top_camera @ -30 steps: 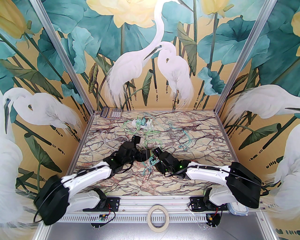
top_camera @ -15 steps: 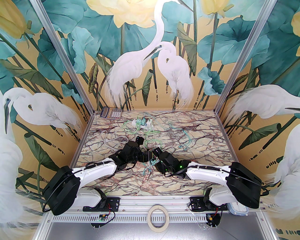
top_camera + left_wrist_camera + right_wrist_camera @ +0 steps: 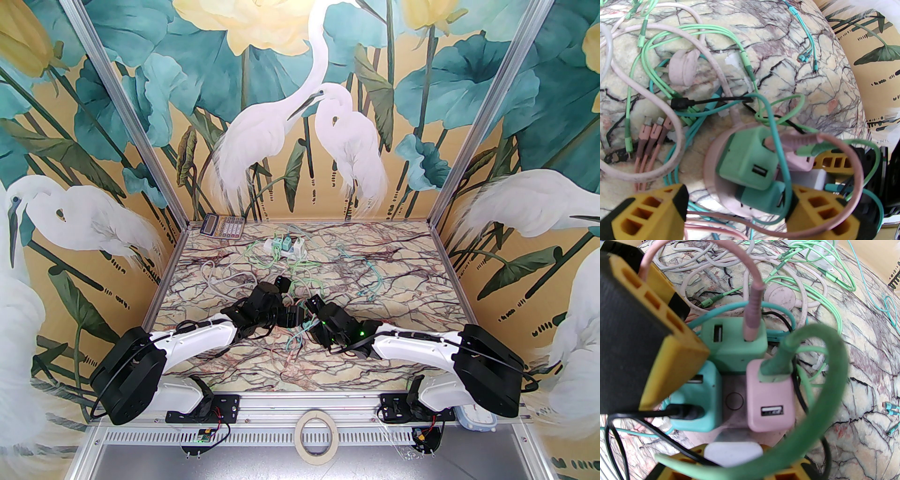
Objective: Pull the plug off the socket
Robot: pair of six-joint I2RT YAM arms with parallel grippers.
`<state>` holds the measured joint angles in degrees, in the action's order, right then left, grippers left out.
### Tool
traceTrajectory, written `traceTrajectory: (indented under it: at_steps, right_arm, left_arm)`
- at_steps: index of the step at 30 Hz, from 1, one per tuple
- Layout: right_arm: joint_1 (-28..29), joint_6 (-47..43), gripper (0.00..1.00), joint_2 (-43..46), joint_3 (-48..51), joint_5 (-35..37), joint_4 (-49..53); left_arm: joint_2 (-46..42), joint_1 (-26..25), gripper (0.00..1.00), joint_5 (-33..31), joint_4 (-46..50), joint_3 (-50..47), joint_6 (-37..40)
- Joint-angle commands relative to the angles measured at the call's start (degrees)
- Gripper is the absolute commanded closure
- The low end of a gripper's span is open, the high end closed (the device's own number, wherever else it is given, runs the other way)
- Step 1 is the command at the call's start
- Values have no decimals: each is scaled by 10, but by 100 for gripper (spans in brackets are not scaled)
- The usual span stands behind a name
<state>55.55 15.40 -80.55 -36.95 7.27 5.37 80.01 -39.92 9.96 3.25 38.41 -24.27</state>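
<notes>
A round pink socket (image 3: 734, 401) lies mid-table with several plugs in it: green (image 3: 734, 350), teal (image 3: 698, 404), pink (image 3: 771, 401) and white (image 3: 733, 451). My right gripper (image 3: 734, 463) is shut on the white plug at the socket's near edge. My left gripper (image 3: 738, 206) is open, its yellow fingers (image 3: 646, 211) standing on either side of the green plug (image 3: 747, 159) and teal plug (image 3: 764, 199). The near finger is beside the teal plug. In the top view both grippers, left (image 3: 293, 315) and right (image 3: 311, 311), meet over the socket and hide it.
Loose green, pink, teal and black cables (image 3: 677, 77) tangle around the socket. A white power strip (image 3: 286, 246) with plugs lies at the back, and a calculator (image 3: 222, 226) at the back left corner. A tape roll (image 3: 315, 433) lies at the near edge.
My left arm has swung right and forward, bringing its open gripper down around the plugs on the socket. The right arm has stayed still.
</notes>
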Motion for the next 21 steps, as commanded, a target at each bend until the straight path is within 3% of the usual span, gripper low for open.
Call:
traceTrajectory:
  at_steps: [1,16,21]
  right_arm:
    - [3,7,72,21,-6,-5,-29]
    - [4,-15,72,36,-1,15,-3]
    - [5,-21,78,26,-1,26,0]
  left_arm:
    - [24,-4,30,-13,27,17,8]
    - [50,-7,34,-6,52,32,9]
    - [44,-11,34,4,66,32,19]
